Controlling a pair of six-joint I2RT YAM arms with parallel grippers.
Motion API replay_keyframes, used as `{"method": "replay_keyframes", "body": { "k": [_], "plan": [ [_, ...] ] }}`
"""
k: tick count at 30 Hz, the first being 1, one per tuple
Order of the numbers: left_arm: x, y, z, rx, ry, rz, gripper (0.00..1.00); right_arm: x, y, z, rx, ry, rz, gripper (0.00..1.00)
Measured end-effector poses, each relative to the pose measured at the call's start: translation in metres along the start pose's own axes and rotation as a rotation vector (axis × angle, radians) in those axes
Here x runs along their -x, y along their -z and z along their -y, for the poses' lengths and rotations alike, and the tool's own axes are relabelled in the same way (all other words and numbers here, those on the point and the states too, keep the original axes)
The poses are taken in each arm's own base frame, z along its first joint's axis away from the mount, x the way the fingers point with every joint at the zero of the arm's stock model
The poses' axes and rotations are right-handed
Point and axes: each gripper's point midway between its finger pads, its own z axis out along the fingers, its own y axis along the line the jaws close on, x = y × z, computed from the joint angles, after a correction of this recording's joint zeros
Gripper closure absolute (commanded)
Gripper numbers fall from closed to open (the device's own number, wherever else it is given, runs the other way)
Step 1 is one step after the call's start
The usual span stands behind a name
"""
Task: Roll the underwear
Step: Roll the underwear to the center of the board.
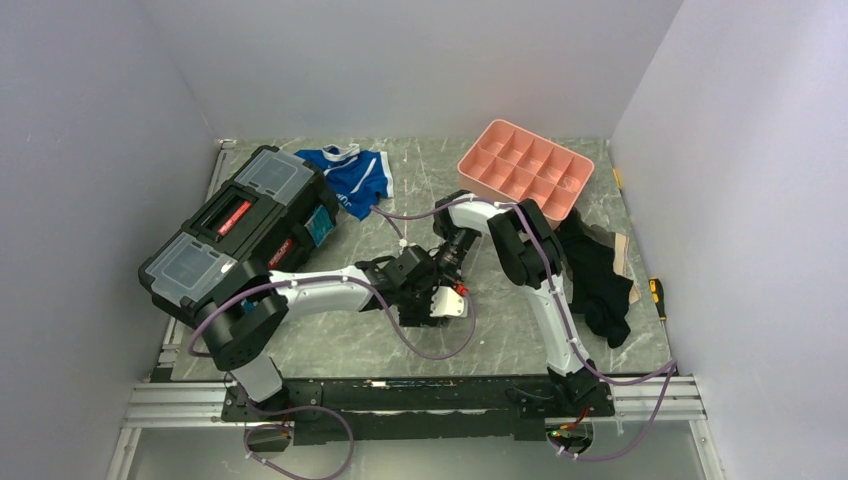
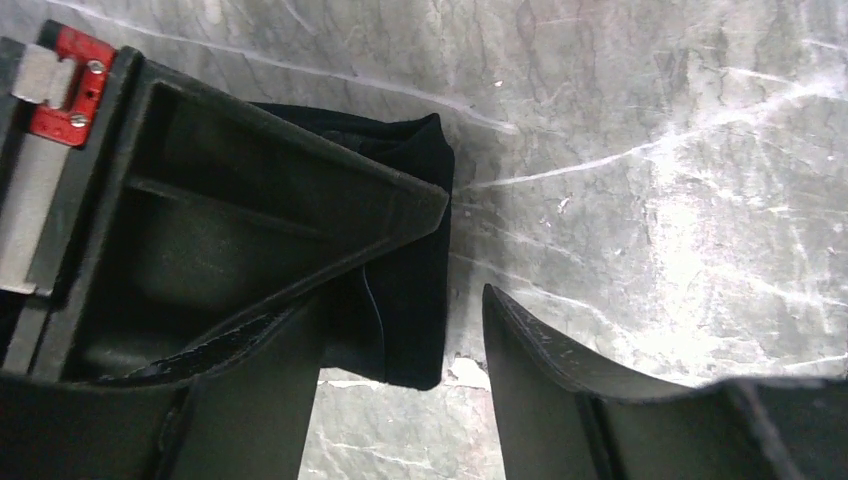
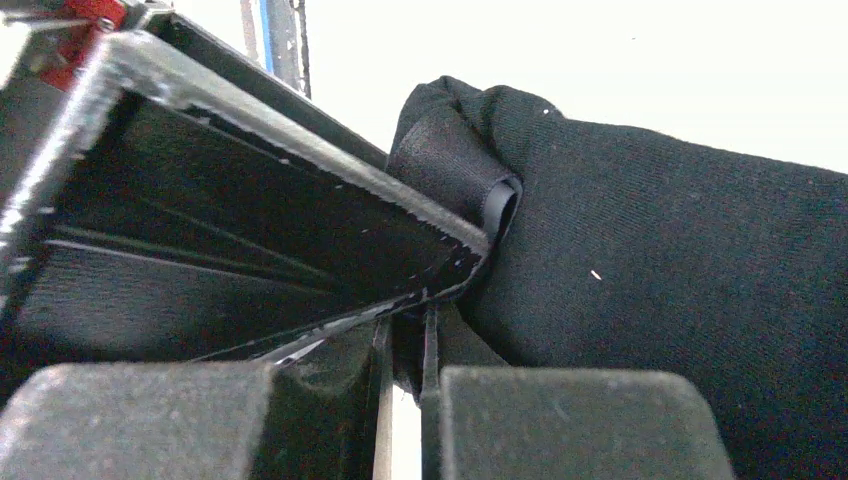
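Note:
The underwear point(image 2: 412, 250) is a tight black fabric bundle just above the marble table, filling the right of the right wrist view point(image 3: 650, 260). My right gripper point(image 3: 405, 335) is shut on a fold at its edge. It meets the left gripper at the table's middle in the top view point(image 1: 447, 262). My left gripper point(image 2: 395, 340) is open, with the bundle's end between its fingers, close to the left one. It shows in the top view point(image 1: 438, 298). The grippers hide the bundle from above.
A black toolbox point(image 1: 240, 225) stands at the left. A blue-and-white shirt lies behind it. A pink compartment tray point(image 1: 478, 145) sits at the back right. A pile of dark clothes point(image 1: 598, 275) lies by the right wall.

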Motion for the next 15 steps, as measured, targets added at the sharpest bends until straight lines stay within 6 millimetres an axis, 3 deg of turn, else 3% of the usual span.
{"method": "replay_keyframes", "body": {
  "k": [10,13,15],
  "plan": [
    [-0.0049,-0.0102,0.0012,-0.031,0.018,-0.037,0.80,-0.0004,0.0004,-0.0004,0.001,-0.005,0.000,1.00],
    [-0.0054,-0.0099,0.0019,-0.034,0.021,-0.040,0.93,-0.0004,0.0004,-0.0005,0.001,-0.008,0.000,0.89],
    [-0.0058,-0.0097,0.0032,-0.039,0.025,-0.041,1.00,-0.0005,0.0004,-0.0006,0.001,-0.012,0.000,0.74]
  ]
}}
